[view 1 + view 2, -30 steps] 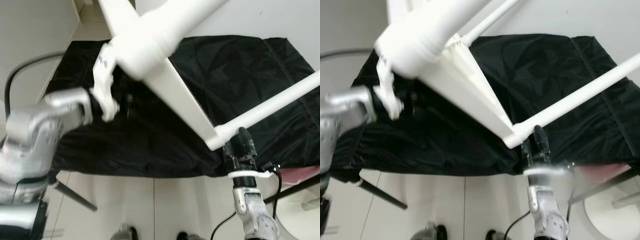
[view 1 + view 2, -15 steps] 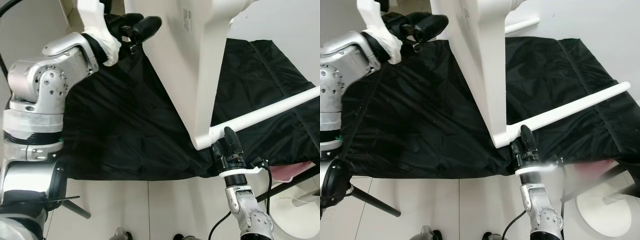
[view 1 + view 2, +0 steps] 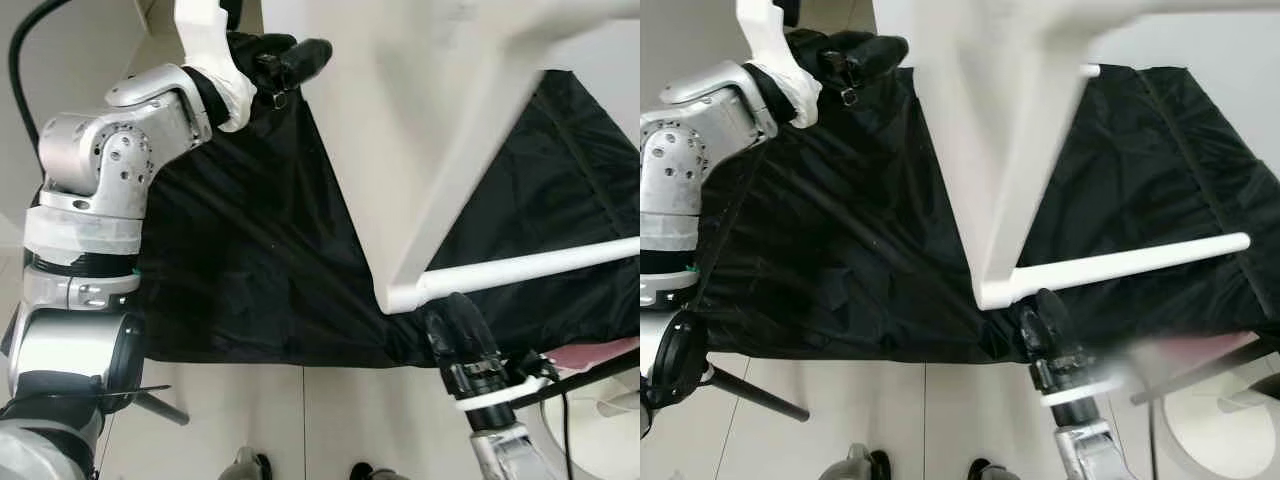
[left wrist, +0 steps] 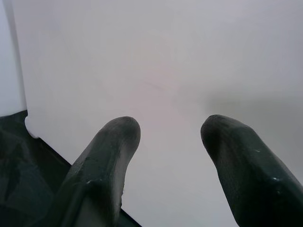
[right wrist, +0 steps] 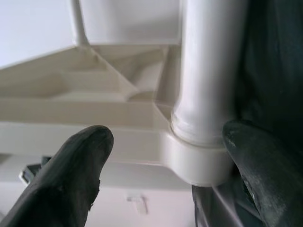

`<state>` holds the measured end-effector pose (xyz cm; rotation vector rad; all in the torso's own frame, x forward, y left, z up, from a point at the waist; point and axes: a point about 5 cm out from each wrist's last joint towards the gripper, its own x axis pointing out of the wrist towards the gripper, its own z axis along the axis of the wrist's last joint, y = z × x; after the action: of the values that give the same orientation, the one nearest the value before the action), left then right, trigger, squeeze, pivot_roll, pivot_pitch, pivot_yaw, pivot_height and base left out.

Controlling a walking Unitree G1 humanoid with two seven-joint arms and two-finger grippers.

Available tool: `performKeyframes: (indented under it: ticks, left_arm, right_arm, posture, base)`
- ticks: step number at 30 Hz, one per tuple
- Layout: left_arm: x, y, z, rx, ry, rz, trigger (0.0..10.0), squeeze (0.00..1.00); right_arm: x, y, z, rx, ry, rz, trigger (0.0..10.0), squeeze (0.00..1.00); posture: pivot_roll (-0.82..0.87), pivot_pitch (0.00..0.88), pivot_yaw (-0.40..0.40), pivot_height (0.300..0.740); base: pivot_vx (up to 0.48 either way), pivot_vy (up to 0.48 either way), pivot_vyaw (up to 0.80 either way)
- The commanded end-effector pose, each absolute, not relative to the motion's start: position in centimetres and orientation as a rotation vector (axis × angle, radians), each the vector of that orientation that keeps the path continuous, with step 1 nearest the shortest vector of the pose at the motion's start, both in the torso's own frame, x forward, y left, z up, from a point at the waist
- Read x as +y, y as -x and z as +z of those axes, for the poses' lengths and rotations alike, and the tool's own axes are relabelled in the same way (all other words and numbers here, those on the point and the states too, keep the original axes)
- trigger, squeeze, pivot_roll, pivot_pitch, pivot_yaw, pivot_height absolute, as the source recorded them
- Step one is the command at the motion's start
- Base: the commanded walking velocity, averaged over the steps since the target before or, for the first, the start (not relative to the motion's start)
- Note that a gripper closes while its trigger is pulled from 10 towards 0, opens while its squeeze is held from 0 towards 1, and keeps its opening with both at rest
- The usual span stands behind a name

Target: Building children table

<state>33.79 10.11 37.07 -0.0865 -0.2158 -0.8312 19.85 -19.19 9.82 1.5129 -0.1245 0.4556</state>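
Observation:
The white children's table (image 3: 400, 130) is tilted up on edge above a black cloth (image 3: 250, 270). One white leg (image 3: 530, 265) runs right from its lower corner socket (image 5: 199, 161). My left gripper (image 3: 290, 60) is raised at the table's upper left. Its fingers (image 4: 118, 137) stand open against the flat white top. My right gripper (image 3: 455, 325) sits just under the lower corner, open, with one finger (image 5: 80, 161) on each side of the socket and leg (image 5: 208, 61).
The black cloth covers a low stand on a white tiled floor (image 3: 330, 420). A black stand leg (image 3: 160, 405) sticks out at lower left. A pink thing (image 3: 600, 352) and a white round object (image 3: 1230, 440) lie at lower right. My feet (image 3: 245, 465) show below.
My left arm has risen to the table's upper edge. The table has turned, still up on edge, so that its flat top now shows. My right gripper has stayed by the lower corner.

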Motion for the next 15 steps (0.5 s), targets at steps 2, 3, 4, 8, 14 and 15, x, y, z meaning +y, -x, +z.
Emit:
performKeyframes:
  ticks: [2, 3, 4, 8, 14, 15]
  left_arm:
    - [9.6, -33.5, 37.8, -0.248, 0.051, -0.895, 10.0, 0.0]
    - [9.6, -33.5, 37.8, -0.248, 0.054, -0.898, 10.0, 0.0]
    - [9.6, -33.5, 37.8, -0.248, 0.054, -0.898, 10.0, 0.0]
    - [9.5, -33.6, 37.7, -0.243, 0.052, -0.902, 10.0, 0.0]
    - [9.8, -33.8, 36.9, -0.222, 0.043, -0.887, 10.0, 0.0]
    - [10.0, -33.8, 36.7, -0.214, 0.042, -0.88, 10.0, 0.0]
  right_arm:
    - [-19.1, -18.6, 9.8, -0.087, -1.507, 0.458, 10.0, 0.0]
    - [-19.0, -18.2, 9.9, -0.084, -1.481, 0.476, 10.0, 0.0]
    - [-19.0, -18.2, 9.9, -0.084, -1.481, 0.476, 10.0, 0.0]
    - [-18.8, -17.3, 11.8, -0.141, -1.411, 0.568, 10.0, 0.0]
    - [-19.3, -17.7, 13.9, -0.196, -1.302, 0.606, 10.0, 0.0]
    - [-19.6, -17.9, 14.2, -0.209, -1.281, 0.601, 10.0, 0.0]
  posture:
    - [0.0, 0.159, 0.059, 0.74]
    - [0.0, 0.159, 0.063, 0.74]
    - [0.0, 0.159, 0.063, 0.74]
    - [0.0, 0.162, 0.066, 0.74]
    - [-0.01, 0.156, 0.069, 0.74]
    - [-0.01, 0.155, 0.068, 0.74]
  base:
    - [0.0, 0.0, 0.0]
    - [0.0, 0.0, 0.0]
    - [0.0, 0.0, 0.0]
    - [0.0, 0.0, 0.0]
    - [0.0, 0.0, 0.0]
    - [0.0, 0.0, 0.0]
